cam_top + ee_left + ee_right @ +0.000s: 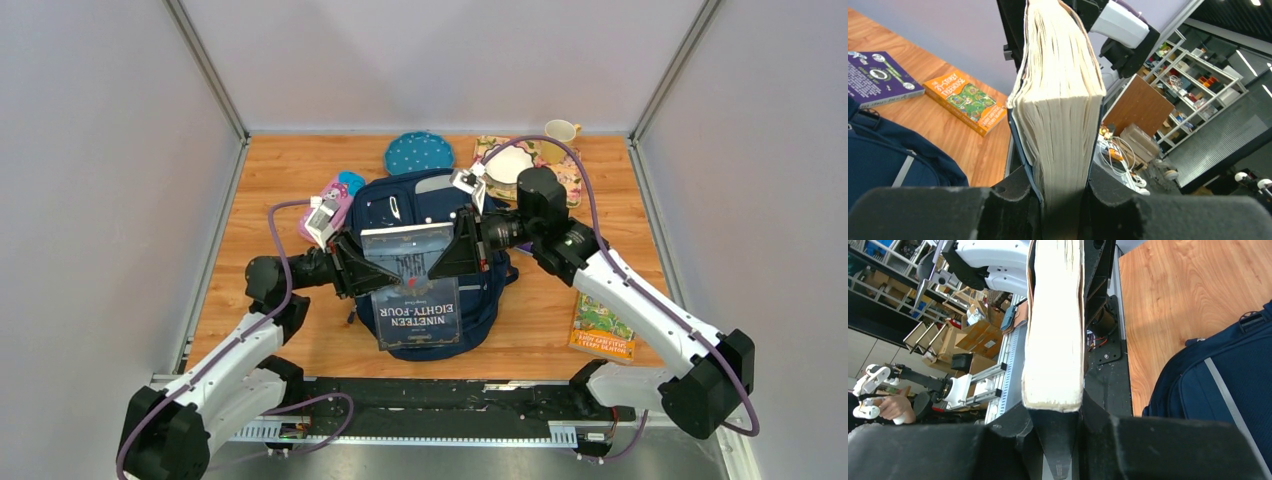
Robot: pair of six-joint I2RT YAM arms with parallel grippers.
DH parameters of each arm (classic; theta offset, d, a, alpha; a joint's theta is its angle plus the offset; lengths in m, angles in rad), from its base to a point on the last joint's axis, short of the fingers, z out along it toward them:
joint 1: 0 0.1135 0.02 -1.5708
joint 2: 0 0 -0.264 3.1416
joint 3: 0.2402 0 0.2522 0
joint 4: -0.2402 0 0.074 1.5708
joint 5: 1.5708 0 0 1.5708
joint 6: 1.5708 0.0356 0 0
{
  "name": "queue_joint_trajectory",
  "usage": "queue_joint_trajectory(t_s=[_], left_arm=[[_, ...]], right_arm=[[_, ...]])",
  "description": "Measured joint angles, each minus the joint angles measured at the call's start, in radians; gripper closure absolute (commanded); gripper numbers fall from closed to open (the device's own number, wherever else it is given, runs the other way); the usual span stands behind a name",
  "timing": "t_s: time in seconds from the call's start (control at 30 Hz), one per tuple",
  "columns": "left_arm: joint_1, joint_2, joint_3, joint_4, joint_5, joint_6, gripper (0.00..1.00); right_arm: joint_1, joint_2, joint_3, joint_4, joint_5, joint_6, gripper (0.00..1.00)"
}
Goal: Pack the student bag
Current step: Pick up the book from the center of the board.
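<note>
Wood tabletop: student bag, prob. soft/limp, grab by top rim; stiff book over it clamped by L gripper & R gripper.

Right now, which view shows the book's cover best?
Top external. The book faces that camera cover-up, so the title NINETEEN EIGHTY-FOUR can be read. The left wrist and right wrist views catch it end-on: only its cream page edges and a sliver of cover, no title.

Student bag navy, pale stripes; novel dark blue, cream pages; plate teal, white-dotted.
</note>
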Motion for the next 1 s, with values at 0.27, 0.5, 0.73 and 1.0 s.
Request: queue_joint_trajectory(t_s=[0.27,0.5,0.73,1.0], left_arm=[[-0.005,-0.059,0.021,-0.402,-0.161,0.217,1.0],[-0.006,-0.193,-0.106,-0.57,-0.573,0.206,1.0],[-0.009,-0.152,-0.306,-0.364,-0.813,-0.02,1.0],[-0.085,-0.047,-0.314,-0.076,-0.902,-0.114,1.0]], right_arm=[[-0.079,-0.016,-0.001,-0.105,0.255,-0.008,0.29],[-0.208,-0.248,-0.261,-0.154,0.57,0.105,0.24],[-0.111,-0.462,-0.626,0.034,0.62,0.448,0.23],[0.019,-0.441,-0.728,0.275,0.732,0.701,0.21]])
